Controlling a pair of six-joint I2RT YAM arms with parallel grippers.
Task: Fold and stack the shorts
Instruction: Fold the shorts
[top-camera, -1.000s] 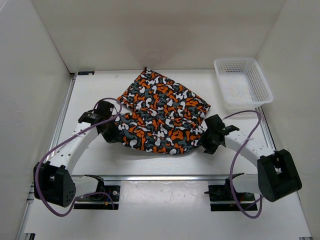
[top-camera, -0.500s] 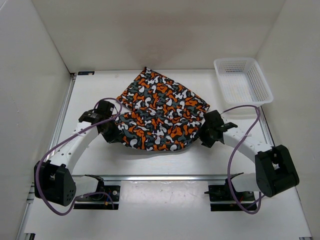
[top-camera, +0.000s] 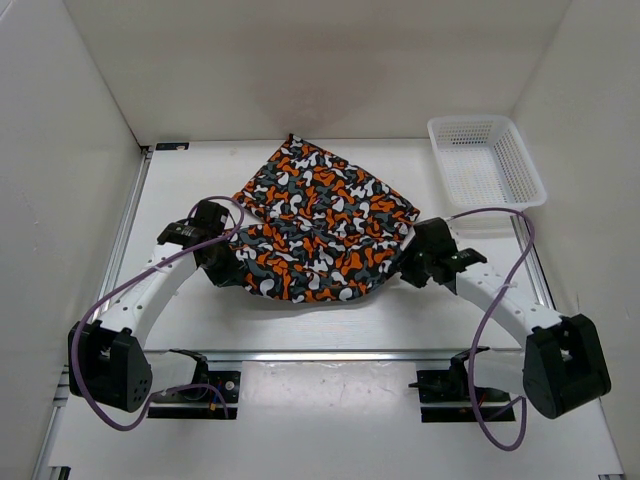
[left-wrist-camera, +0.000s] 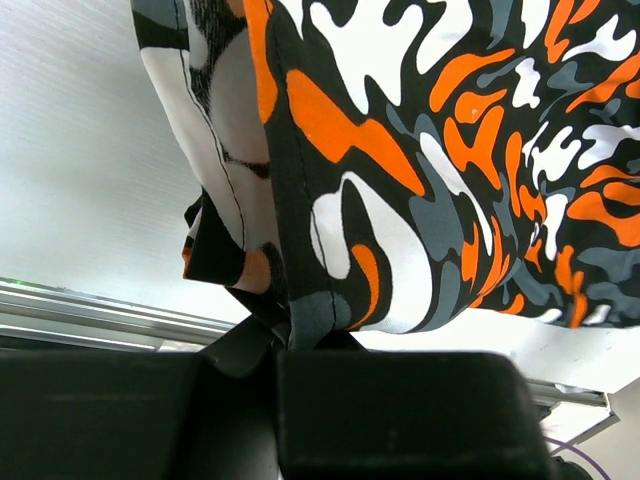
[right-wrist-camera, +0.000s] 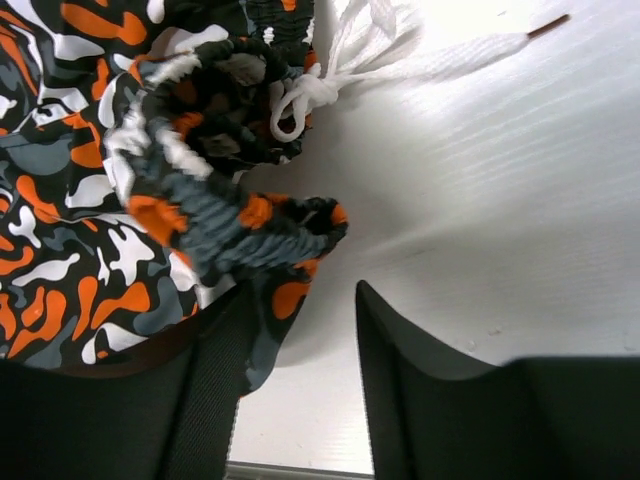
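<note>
White tabletop (top-camera: 190, 320) and white walls: I see the shorts (top-camera: 320, 225) spread at centre, with the mesh basket (top-camera: 470, 121) at two o'clock. I judge the fold needs both near corners carried together toward twelve o'clock, so the right gripper (top-camera: 408, 268) must bite first. Overhead hides both grips. The left wrist view shows the left gripper (top-camera: 222, 264) pinching the hem (left-wrist-camera: 310, 310). The right wrist view shows parted jaws, with the waistband (right-wrist-camera: 220, 230) and drawstring (right-wrist-camera: 330, 80) just ahead, ungrabbed.
</note>
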